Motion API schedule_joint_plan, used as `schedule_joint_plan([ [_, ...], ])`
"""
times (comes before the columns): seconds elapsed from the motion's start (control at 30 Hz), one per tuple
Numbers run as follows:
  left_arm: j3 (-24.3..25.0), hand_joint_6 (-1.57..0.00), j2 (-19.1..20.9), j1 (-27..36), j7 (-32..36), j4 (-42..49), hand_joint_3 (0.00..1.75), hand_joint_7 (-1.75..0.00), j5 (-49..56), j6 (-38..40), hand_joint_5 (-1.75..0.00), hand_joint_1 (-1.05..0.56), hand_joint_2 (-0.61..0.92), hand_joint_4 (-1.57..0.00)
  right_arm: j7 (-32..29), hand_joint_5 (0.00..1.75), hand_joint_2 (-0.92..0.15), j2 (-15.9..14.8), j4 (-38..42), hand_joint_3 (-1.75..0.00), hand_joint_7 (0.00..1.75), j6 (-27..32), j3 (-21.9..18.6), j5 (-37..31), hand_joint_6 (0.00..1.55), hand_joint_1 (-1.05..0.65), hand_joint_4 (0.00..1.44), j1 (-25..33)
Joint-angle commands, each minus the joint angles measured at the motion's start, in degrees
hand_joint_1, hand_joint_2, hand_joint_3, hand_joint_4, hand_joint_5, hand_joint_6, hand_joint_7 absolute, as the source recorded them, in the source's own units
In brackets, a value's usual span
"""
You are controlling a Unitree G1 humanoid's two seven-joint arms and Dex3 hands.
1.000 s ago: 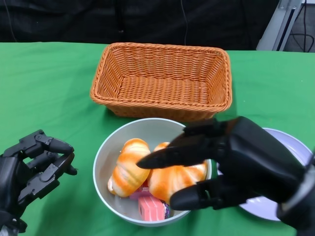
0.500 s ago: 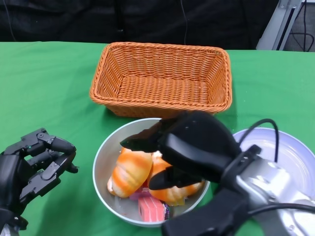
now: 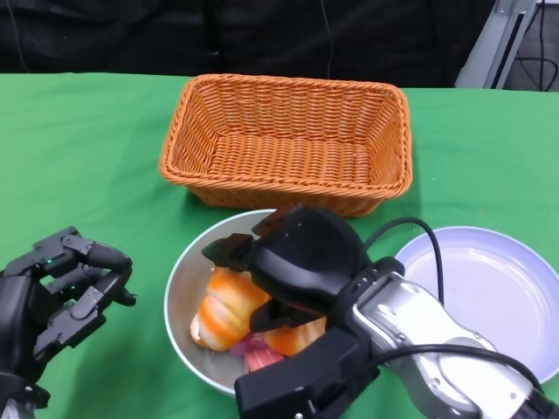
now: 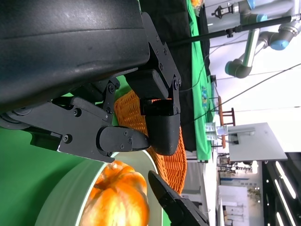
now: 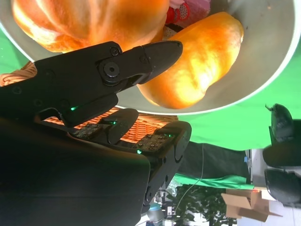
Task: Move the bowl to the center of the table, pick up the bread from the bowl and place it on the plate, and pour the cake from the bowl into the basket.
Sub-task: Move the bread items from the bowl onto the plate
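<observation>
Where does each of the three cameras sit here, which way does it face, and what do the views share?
Head view: high on the robot, looking down at the table; shows the left hand, the right hand over the bowl, the basket and the plate.
Right wrist view: behind the right hand, facing into the bowl at the bread.
Left wrist view: behind the left hand, facing the bowl, bread and basket.
Shared: all three show the bowl and bread.
</observation>
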Motion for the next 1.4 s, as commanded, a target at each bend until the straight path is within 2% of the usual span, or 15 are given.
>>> schedule_joint_plan([
  [0.03, 1.4, -0.85, -0.4, -0.4, 1.9, 0.7, 0.34, -1.06, -0.4, -2.2, -1.54, -0.10, 0.92, -0.77, 2.4, 0.00, -0.92, 1.2, 4.2, -0.04, 0.00, 1.4, 1.8, -0.4, 0.38, -0.83, 0.47, -2.2],
  [0.2, 1.6, -0.85, -0.9, -0.2, 2.8, 0.2, 0.37, -1.05, -0.7, -2.2, -1.54, -0.08, 0.92, -0.77, 3.8, 0.00, -0.91, 1.9, 7.1, -0.02, 0.00, 3.1, 3.6, -0.4, 0.35, -0.83, 0.39, -3.5],
  [0.33, 1.4, -0.87, -1.2, 0.5, 3.8, -1.1, 0.35, -1.02, 0.3, -2.8, -1.52, -0.09, 0.92, -0.79, 5.1, 0.01, -0.92, 3.4, 12.8, -0.02, 0.01, 4.5, 6.4, -1.3, 0.35, -0.83, 0.37, -5.3],
  [0.47, 1.3, -0.87, -1.1, 0.5, 3.5, -0.9, 0.36, -1.00, -0.1, -2.9, -1.51, -0.08, 0.92, -0.79, 3.3, 0.01, -0.92, 4.0, 16.7, -0.03, 0.02, 4.2, 8.4, -1.2, 0.37, -0.83, 0.37, -6.0],
  [0.6, 1.3, -0.88, -1.2, 0.6, 3.4, -1.1, 0.35, -0.98, -0.4, -2.5, -1.50, -0.09, 0.91, -0.80, -2.5, 0.03, -0.92, 4.6, 20.8, -0.03, 0.03, 3.4, 9.8, -1.2, 0.44, -0.80, 0.42, -6.3],
  [0.63, 1.2, -0.88, -1.2, 0.7, 3.4, -1.2, 0.35, -0.98, -0.5, -2.3, -1.50, -0.10, 0.90, -0.79, -4.4, 0.12, -0.92, 4.8, 21.9, -0.08, 0.05, 3.1, 10.1, -1.1, 0.50, -0.62, 0.57, -6.4],
  [0.67, 1.2, -0.88, -1.2, 0.7, 3.4, -1.2, 0.35, -0.98, -0.4, -2.4, -1.50, -0.10, 0.90, -0.79, -6.7, 0.15, -0.92, 4.8, 23.2, -0.10, 0.05, 2.6, 10.4, -1.1, 0.52, -0.56, 0.62, -6.6],
  [0.7, 1.1, -0.89, -1.1, 0.7, 3.4, -1.1, 0.35, -0.97, -0.2, -2.5, -1.50, -0.10, 0.90, -0.79, -8.5, 0.29, -0.92, 4.9, 24.3, -0.12, 0.03, 2.0, 10.7, -1.1, 0.55, -0.48, 0.67, -6.9],
  [0.73, 1.1, -0.89, -1.0, 0.6, 3.2, -0.8, 0.35, -0.97, -0.2, -2.7, -1.50, -0.09, 0.91, -0.80, -9.9, 0.59, -0.92, 4.9, 25.4, -0.11, 0.02, 1.3, 10.8, -0.8, 0.59, -0.41, 0.60, -7.3],
  [0.77, 1.1, -0.89, -1.0, 0.6, 3.0, -0.6, 0.35, -0.97, -0.2, -2.8, -1.50, -0.09, 0.91, -0.80, -10.8, 0.69, -0.92, 4.9, 26.4, -0.11, 0.01, 0.5, 10.6, -0.3, 0.62, -0.38, 0.58, -7.8],
  [0.93, 1.0, -0.90, -1.0, 0.4, 2.7, -0.1, 0.35, -0.96, -0.3, -3.1, -1.49, -0.10, 0.90, -0.80, -14.7, 1.12, -0.92, 5.4, 30.3, -0.05, 0.05, -2.2, 9.4, 2.3, 0.85, -0.29, 0.68, -9.2],
  [1.1, 0.7, -0.90, -1.0, 0.3, 3.0, 0.1, 0.37, -0.99, 0.3, -3.7, -1.48, -0.09, 0.89, -0.80, -15.9, 1.26, -0.91, 5.3, 32.8, -0.02, 0.07, -4.7, 8.4, 5.4, 1.02, -0.31, 0.78, -11.1],
  [1.3, 0.6, -0.88, -1.1, 0.0, 2.9, 0.8, 0.40, -1.00, 0.2, -3.9, -1.49, -0.09, 0.88, -0.79, -15.2, 1.40, -0.92, 4.6, 31.3, -0.04, 0.02, -6.0, 6.4, 8.7, 1.00, -0.31, 0.78, -11.9],
  [1.4, 0.5, -0.88, -1.1, -0.1, 2.9, 1.0, 0.39, -0.99, 0.1, -3.8, -1.49, -0.10, 0.87, -0.79, -13.8, 1.40, -0.92, 3.9, 28.0, -0.08, 0.01, -6.0, 4.5, 10.9, 0.99, -0.31, 0.70, -11.5],
])
